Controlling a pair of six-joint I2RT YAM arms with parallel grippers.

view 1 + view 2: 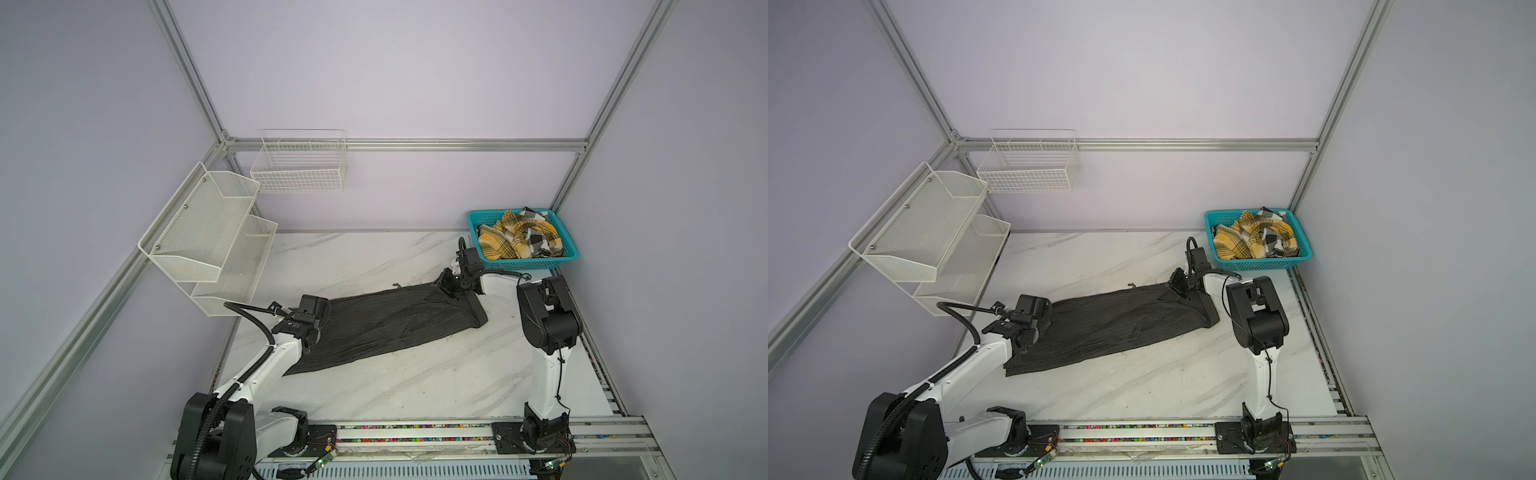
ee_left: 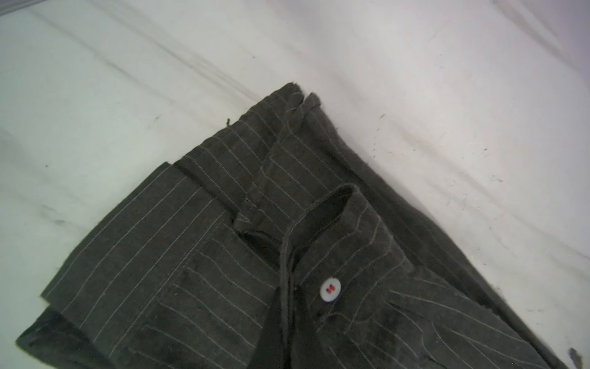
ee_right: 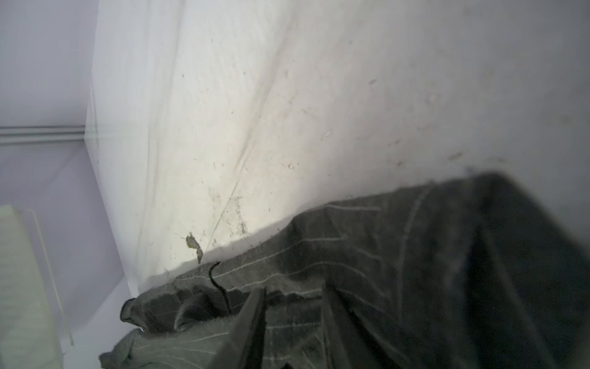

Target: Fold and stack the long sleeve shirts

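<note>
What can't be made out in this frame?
- Left hand: fingers hidden under its own wrist in both top views; only the left wrist view shows them pinching the dark shirt.
- Right hand: fingers apart, cut by the right wrist view's edge, blurred; contact with cloth unclear.
- Plaid shirt: crumpled, partly behind basket wall in both top views.

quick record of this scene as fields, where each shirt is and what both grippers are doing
dark charcoal pinstriped shirt: lies lengthwise on the white marble table, layers folded over
yellow, black and white plaid shirt: crumpled inside the teal plastic basket, far right corner
left gripper: shut, at the dark shirt's left end; pinching its cloth
right gripper: jaws apart over its right end
walls: white mesh shelf, white wire basket
</note>
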